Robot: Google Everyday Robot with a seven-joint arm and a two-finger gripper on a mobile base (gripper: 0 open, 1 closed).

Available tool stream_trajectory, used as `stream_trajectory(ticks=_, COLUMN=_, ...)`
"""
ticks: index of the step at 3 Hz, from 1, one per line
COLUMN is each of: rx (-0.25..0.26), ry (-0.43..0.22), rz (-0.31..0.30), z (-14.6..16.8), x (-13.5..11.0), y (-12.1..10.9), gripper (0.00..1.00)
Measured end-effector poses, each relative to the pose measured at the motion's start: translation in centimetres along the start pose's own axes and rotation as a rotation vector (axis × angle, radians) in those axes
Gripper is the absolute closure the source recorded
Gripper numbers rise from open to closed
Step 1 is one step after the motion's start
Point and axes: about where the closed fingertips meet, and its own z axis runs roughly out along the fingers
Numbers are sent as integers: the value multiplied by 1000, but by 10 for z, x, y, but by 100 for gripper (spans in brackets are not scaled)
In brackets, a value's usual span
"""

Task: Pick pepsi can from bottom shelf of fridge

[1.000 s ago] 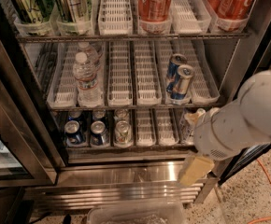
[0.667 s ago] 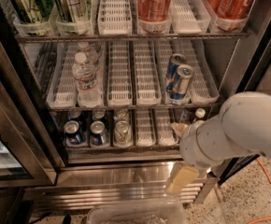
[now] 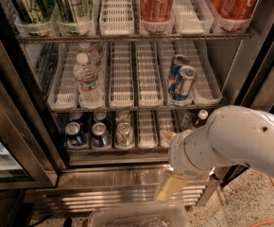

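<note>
While I look down into the fridge (image 3: 127, 176), the pepsi can (image 3: 74, 134) stands upright at the front left corner of the bottom shelf (image 3: 147, 126), its long axis vertical and its silver top up toward my camera. A second blue can (image 3: 99, 134) stands just beside it on its right. My gripper (image 3: 170, 189) hangs below the shelf's front edge, toward its right end, pointing down; it is open. The pepsi can sits up and left of it, well apart.
</note>
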Motion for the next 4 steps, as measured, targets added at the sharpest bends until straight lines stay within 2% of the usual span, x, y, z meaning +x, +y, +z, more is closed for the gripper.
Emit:
stream_trajectory(ticks=1, rx=26, ry=-36, rz=-21, z=24, x=-10, y=5, gripper=0)
stream_trajectory(ticks=2, rx=45, ry=-145, rz=-83, z=68, x=-36, y=14, gripper=0)
stream_trajectory(ticks=3, rx=51, ry=-245, rz=-179, z=106, x=-56, y=21, gripper=0)
stream_trajectory(ticks=4, rx=31, ry=-319, rz=-240, z=139, x=-62, y=27, gripper=0)
